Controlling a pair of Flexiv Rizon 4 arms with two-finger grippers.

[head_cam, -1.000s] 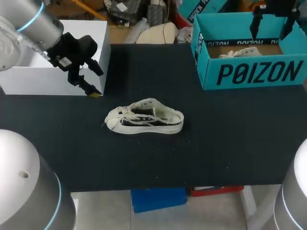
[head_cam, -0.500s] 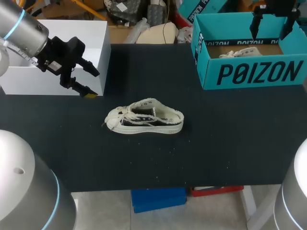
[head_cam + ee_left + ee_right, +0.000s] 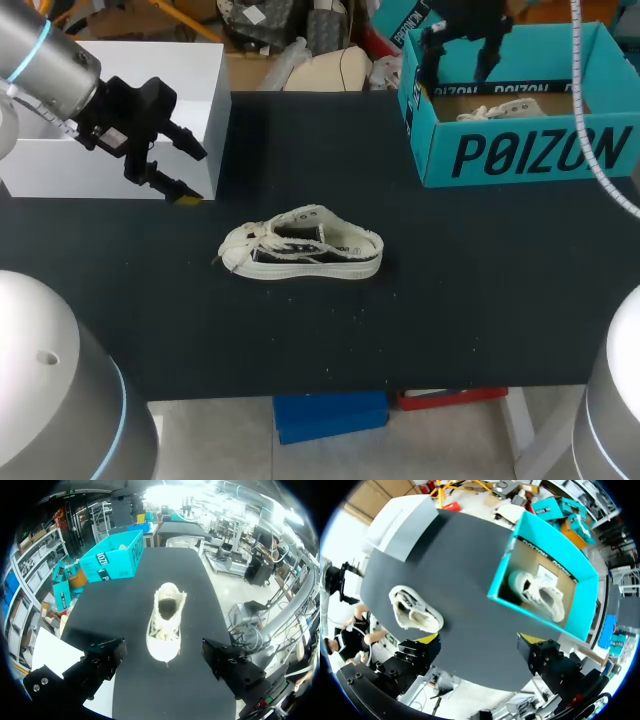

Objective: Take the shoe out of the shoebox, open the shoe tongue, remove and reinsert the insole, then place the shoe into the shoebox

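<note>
Shoe lies untouched; left tool and right tool both gape wide, empty.

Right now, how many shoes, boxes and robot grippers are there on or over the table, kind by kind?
Shoes: 2, the loose shoe on the table and the boxed shoe.
Boxes: 2, the teal shoebox and the white box.
Grippers: 2, the left gripper and the right gripper, both open.
Total: 6.
</note>
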